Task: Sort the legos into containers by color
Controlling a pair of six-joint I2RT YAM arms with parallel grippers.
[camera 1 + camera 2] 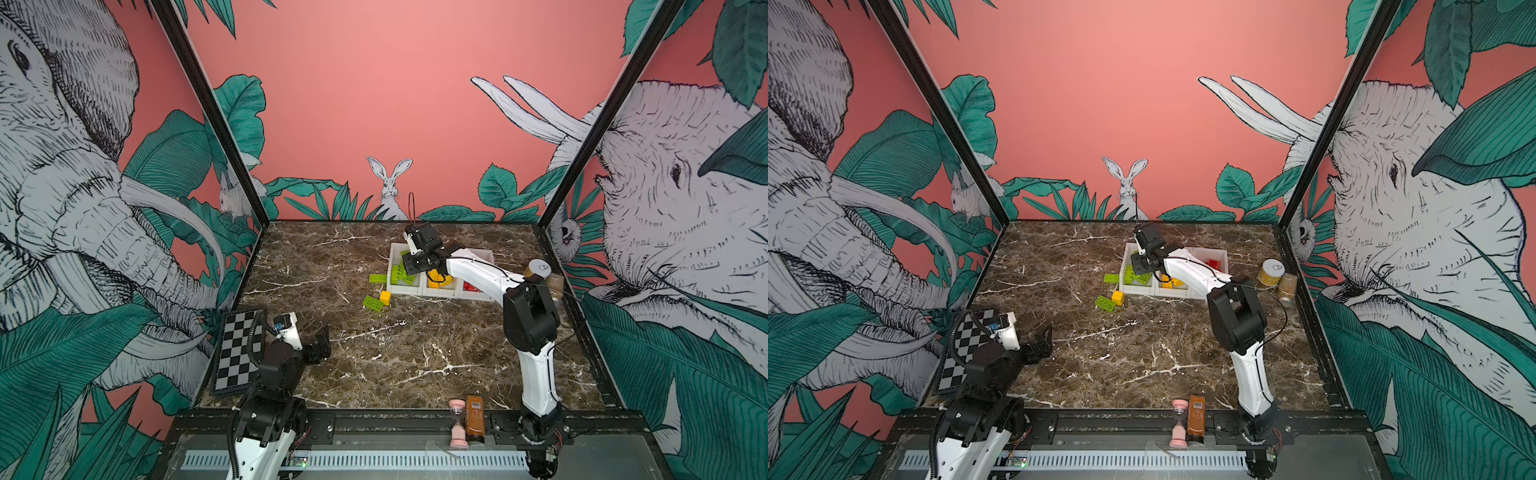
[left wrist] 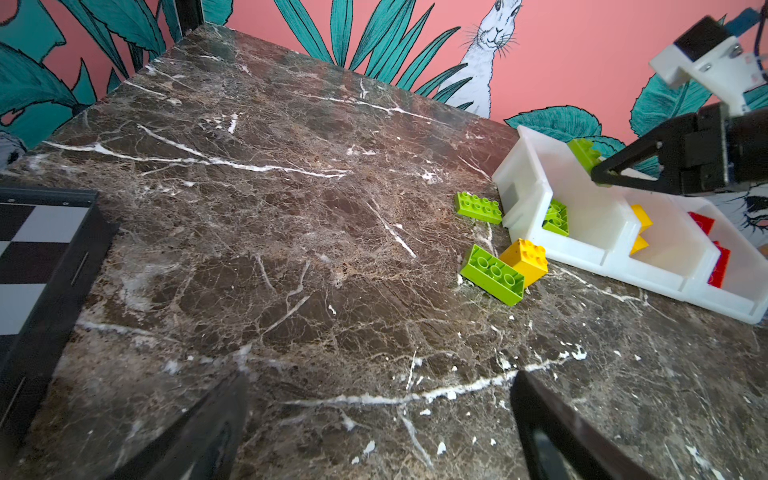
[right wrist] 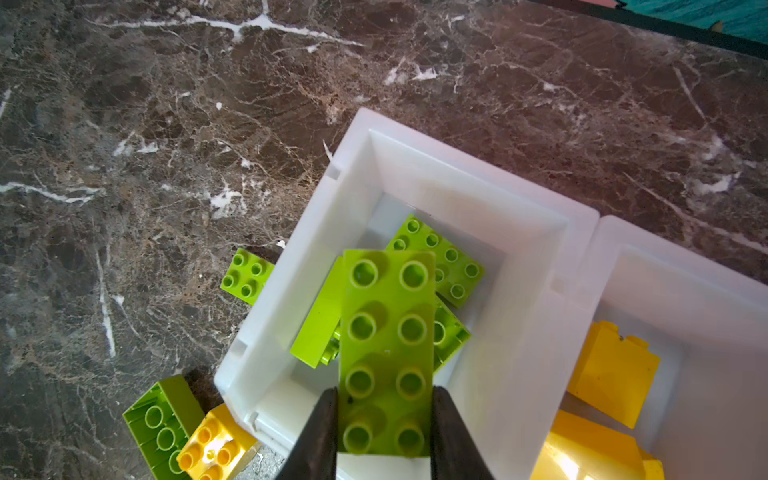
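Observation:
My right gripper (image 3: 384, 390) is shut on a long lime green lego (image 3: 386, 332) and holds it over the leftmost of three joined white containers (image 3: 519, 291). That container holds several green legos (image 3: 440, 253). In both top views the right gripper (image 1: 409, 270) (image 1: 1140, 268) reaches over the containers (image 1: 436, 293) (image 1: 1142, 289). The middle one holds yellow legos (image 1: 438, 278) and the right one red legos (image 1: 1213, 263). Two green legos (image 2: 478, 207) (image 2: 492, 275) and a yellow lego (image 2: 525, 259) lie loose on the table beside the containers. My left gripper (image 2: 378, 376) (image 1: 320, 345) is open and empty at the front left.
A chessboard (image 1: 239, 349) lies at the front left edge by the left arm. A white-lidded jar (image 1: 1271, 272) and a brownish jar (image 1: 1287, 286) stand against the right wall. A pink hourglass (image 1: 458, 424) and a brown bottle (image 1: 475, 417) stand on the front rail.

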